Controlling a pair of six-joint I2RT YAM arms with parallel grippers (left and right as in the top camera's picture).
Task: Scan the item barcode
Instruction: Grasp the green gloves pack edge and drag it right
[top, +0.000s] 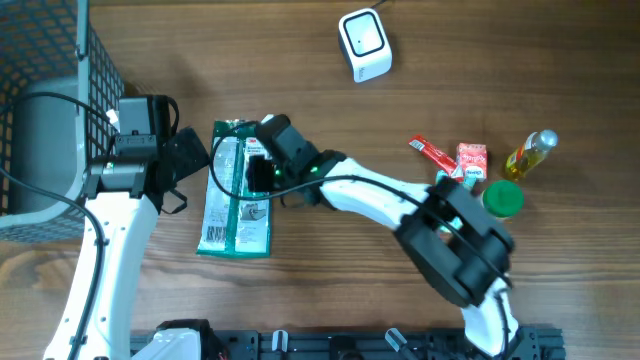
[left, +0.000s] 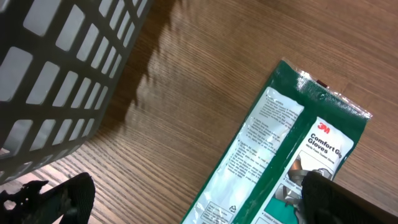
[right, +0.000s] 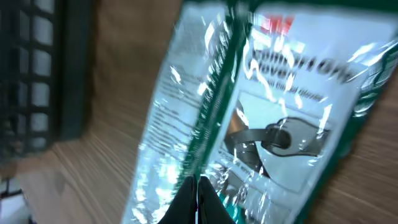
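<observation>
Right jaws, pinched packet (left: 267, 143) (3M Comfort Gloves)

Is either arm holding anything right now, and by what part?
The right gripper is shut on the glove package, pinching a raised fold of its plastic film. The left gripper is open, holding nothing.

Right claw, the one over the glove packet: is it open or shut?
Shut. The right claw has its fingertips pressed together, pinching the clear film of the glove packet.
</observation>
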